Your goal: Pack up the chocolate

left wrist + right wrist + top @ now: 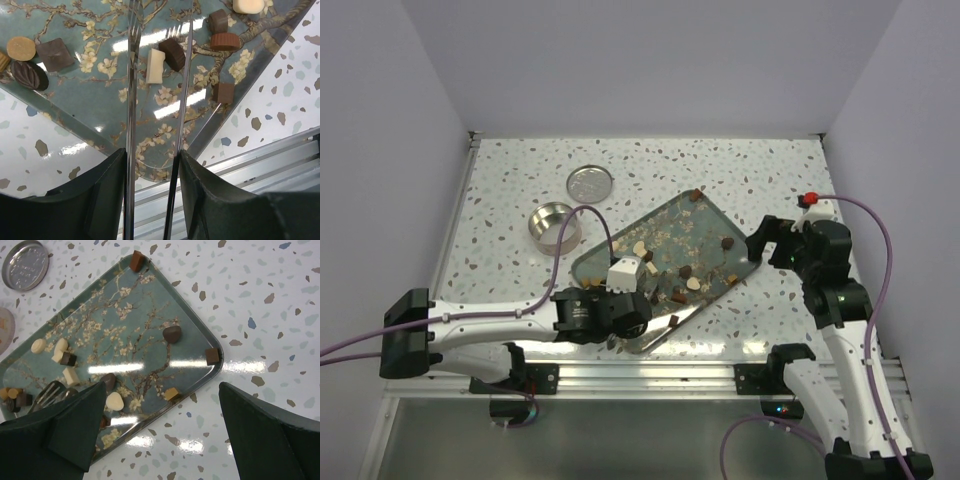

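Observation:
Several small chocolates [693, 283], dark, tan and cream, lie scattered on a teal blossom-patterned tray [670, 225]. My left gripper [638, 318] is part open, holding thin metal tweezers [672, 325] over the tray's near corner. In the left wrist view my left gripper [151, 165] holds the tweezers [131, 100] with their arms apart. A cream bar [155, 65] and a dark round piece [173, 54] lie between the arms. My right gripper [770, 240] is open and empty beside the tray's right corner. It [165, 440] hovers over the table near a tan square [171, 393] and a cream heart [114, 400].
A round metal tin [555, 227] and its lid [590, 184] stand on the speckled table left of the tray. An aluminium rail [650, 375] runs along the front edge. White walls close the back and sides.

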`<state>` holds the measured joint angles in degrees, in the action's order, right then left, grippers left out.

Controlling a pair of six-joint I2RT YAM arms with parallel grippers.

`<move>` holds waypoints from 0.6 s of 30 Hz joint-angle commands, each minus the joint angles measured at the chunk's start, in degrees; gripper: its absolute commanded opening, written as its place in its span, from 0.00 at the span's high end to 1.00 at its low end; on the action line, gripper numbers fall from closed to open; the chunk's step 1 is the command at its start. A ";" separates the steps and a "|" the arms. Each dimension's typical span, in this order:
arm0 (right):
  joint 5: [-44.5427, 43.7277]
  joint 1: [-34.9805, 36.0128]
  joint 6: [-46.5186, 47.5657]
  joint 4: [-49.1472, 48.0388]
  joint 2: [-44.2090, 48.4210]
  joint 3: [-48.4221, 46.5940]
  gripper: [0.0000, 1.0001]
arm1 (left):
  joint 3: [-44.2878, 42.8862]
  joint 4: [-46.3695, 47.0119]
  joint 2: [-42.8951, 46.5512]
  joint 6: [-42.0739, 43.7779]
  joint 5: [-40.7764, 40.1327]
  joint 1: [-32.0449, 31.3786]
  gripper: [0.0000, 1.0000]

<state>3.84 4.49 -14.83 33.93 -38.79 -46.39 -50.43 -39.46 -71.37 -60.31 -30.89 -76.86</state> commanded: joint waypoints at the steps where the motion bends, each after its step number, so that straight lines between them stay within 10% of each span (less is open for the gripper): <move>1: 0.03 0.34 0.85 0.52 -0.68 -1.95 0.02 | 0.51 5.27 -1.04 0.99 -0.40 1.97 0.50; 18: 0.29 1.48 1.03 0.87 -0.50 -1.51 0.02 | 0.25 8.44 -4.04 4.15 3.03 5.40 0.62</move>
<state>3.86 5.63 -14.31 34.35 -39.72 -46.39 -48.82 -33.30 -75.48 -57.32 -27.94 -71.61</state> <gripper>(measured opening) 0.979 0.409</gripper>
